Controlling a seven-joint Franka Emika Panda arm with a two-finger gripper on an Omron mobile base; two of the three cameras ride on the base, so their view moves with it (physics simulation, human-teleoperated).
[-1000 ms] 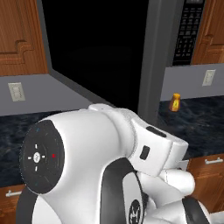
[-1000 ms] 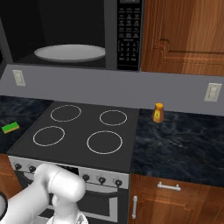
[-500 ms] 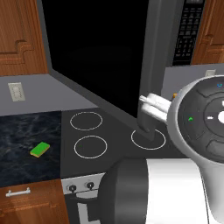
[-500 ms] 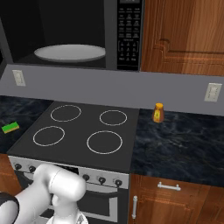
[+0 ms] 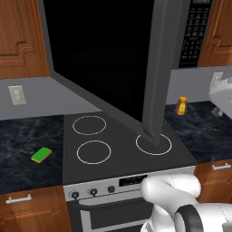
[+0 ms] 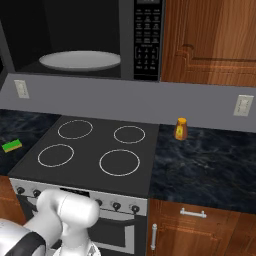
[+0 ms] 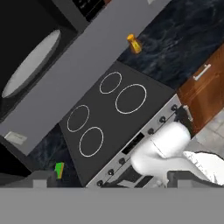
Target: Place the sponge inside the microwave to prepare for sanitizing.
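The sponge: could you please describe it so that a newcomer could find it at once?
Start at the black stove under the open microwave. On the dark marble counter to its left lies the sponge, small, flat, bright green over yellow. The orange bottle stands upright on the stove's other side.

sponge (image 5: 41,154): looks soft and matt, green top over a yellow layer
microwave (image 6: 90,37): dark grey matt shell, glossy black door
plate (image 6: 80,60): smooth white, kinda glassy
stovetop (image 6: 90,152): flat matt dark surface with thin white rings
counter (image 6: 210,160): polished dark marbled stone
cabinets (image 6: 210,40): reddish brown wood with visible grain
bottle (image 6: 180,129): shiny orange-yellow plastic, i think
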